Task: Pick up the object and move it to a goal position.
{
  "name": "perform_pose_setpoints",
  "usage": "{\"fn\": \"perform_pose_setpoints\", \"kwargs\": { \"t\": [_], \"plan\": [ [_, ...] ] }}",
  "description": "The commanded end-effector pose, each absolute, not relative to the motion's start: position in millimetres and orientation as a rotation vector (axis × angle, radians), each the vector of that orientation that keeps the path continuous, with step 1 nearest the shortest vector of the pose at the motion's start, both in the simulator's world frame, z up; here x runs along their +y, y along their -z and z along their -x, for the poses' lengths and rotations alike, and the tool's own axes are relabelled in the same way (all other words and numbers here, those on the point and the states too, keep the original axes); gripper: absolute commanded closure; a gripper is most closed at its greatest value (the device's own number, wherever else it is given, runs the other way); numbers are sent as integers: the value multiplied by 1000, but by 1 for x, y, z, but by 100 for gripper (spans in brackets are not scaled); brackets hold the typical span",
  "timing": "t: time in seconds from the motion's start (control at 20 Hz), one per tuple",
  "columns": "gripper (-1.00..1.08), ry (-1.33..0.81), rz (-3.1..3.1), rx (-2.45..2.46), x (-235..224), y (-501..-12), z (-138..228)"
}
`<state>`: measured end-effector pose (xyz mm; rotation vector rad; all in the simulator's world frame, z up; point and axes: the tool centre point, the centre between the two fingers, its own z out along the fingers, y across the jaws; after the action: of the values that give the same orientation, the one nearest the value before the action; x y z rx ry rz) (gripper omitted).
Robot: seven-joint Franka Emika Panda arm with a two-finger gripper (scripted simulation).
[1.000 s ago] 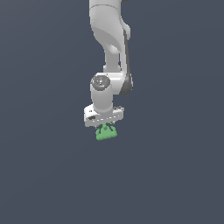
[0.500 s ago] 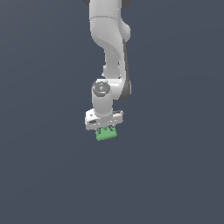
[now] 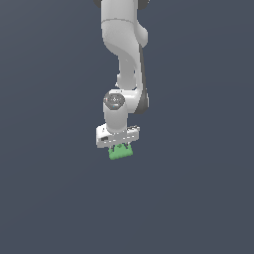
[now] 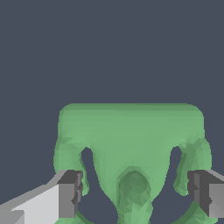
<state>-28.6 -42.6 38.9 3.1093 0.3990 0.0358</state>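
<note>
The white arm (image 3: 124,54) reaches straight down. Its gripper (image 3: 120,147) points downward, fingers (image 4: 70,194) open over the green object (image 3: 121,152).

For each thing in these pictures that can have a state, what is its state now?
Green object: between the two fingers, directly under the gripper; whether it is lifted or resting cannot be told.
Gripper: pointing down, fingers at the two sides of the object; firm contact cannot be told.
Arm: reaching down from above.

Surface: we see one flat, dark grey-blue ground (image 3: 198,198) filling both views.
Markings: we make out no edge, seam or texture.
Resting on it: we cannot tell whether anything touches it.
</note>
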Motion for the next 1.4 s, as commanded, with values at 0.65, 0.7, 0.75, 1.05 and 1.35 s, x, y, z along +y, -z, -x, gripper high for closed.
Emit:
{"fn": "perform_pose_setpoints", "kwargs": {
  "t": [0.65,0.7,0.75,1.05,1.35],
  "plan": [
    [108,-29,-3110,399,-30,-65,18],
    [108,-28,-3111,399,-27,-70,16],
    [108,-26,-3111,399,-25,-76,14],
    [108,-14,-3113,399,-4,-119,-4],
    [108,-5,-3115,399,11,-152,-20]
  ]
}}
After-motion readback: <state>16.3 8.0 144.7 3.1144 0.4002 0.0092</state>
